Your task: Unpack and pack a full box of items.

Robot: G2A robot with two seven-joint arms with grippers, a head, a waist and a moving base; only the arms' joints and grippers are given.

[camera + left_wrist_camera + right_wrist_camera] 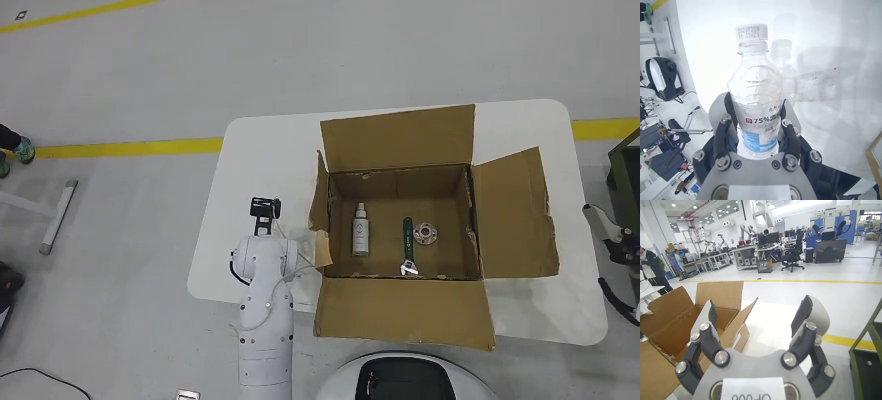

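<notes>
Left claw [756,109] clamped on clear bottle [753,79], white cap pointing away from wrist. Beneath it: white table [829,37], dark specks. Cardboard box [400,135] just beside, flaps open; spray bottle [361,228], wrench [407,248], metal ring [425,232] inside. Right claw [759,309] wide open, empty, box near. Beyond: grey floor [829,292], yellow line [810,281], workbenches [745,255], office chairs [792,256].

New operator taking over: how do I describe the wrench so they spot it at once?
On the white table stands an open cardboard box. On its floor, the wrench lies between a white spray bottle and a round metal ring. It alone is long and thin, with a green handle and silver head.
</notes>
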